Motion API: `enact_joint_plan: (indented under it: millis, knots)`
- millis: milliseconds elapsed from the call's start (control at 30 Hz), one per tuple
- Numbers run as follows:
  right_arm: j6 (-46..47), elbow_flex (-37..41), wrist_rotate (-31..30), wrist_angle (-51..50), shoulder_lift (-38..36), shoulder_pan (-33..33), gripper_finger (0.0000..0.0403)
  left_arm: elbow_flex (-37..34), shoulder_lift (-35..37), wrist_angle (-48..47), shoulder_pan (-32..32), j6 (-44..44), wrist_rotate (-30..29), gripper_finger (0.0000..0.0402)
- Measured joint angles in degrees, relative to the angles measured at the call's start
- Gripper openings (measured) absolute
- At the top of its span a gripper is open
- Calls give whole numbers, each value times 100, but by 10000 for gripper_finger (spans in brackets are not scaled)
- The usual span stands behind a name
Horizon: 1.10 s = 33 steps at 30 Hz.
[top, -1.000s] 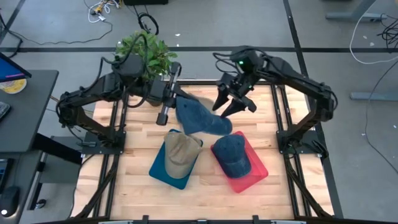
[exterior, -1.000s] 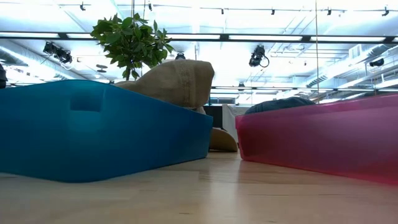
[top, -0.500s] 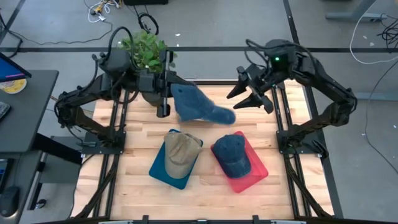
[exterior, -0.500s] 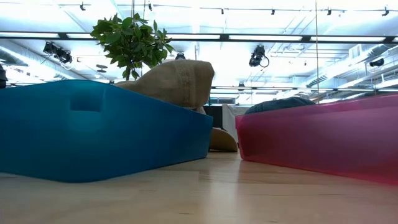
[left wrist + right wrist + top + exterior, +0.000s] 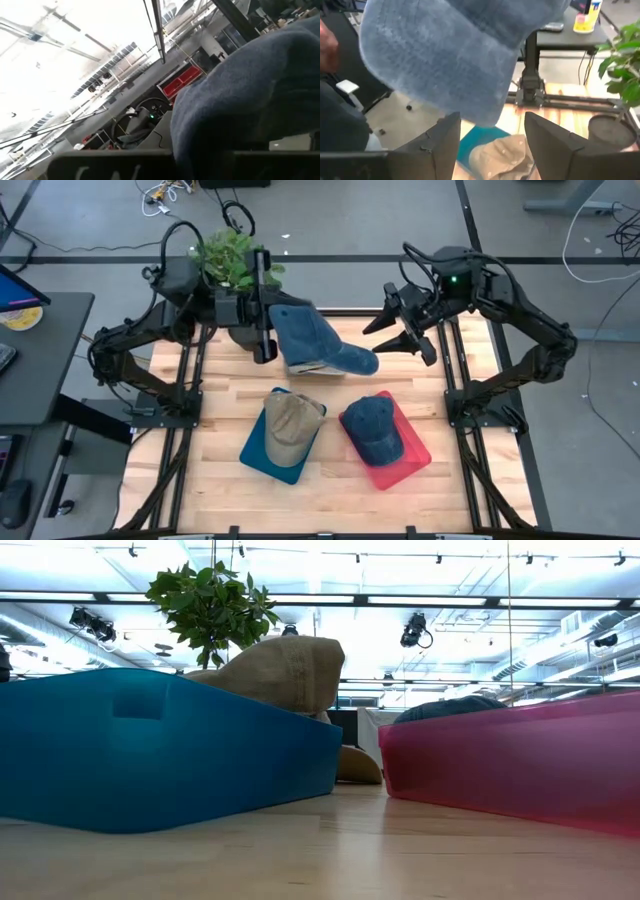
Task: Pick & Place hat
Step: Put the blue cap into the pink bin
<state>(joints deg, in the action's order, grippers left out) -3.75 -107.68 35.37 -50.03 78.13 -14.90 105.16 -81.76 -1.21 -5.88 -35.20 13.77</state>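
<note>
While held aloft, blue hat apparently in left claw

I can read no words, numbers, labels or brand marks anywhere: none on the hats, the bins or the worktop, just some cut-off white lettering on my left gripper.

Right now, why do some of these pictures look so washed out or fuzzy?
Low view: ceiling lights glare white behind the blue bin and red bin. Left wrist view: bright ceiling washes out the background, and the blue hat sits so close it blurs. Right wrist view: the same hat is soft too. High view: evenly lit and sharp.
</note>
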Motion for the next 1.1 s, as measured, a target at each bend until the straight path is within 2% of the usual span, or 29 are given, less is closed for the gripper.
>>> enact_joint_plan:
  millis: [267,500,633,833,1100]
  knots:
    - [-14,0,-43,-225,-64,0,224,0,7,75,-19,-3,-3,4]
    - [25,0,-41,828,-66,108,224,0,13,85,-70,-7,-15,4]
    - [30,0,-40,956,-66,256,224,0,13,85,-71,-147,-326,4]
    - [136,0,-42,1146,-40,404,224,0,13,172,-71,-232,-371,4]
    - [439,0,-48,986,0,431,224,0,11,148,-81,-365,-843,4]
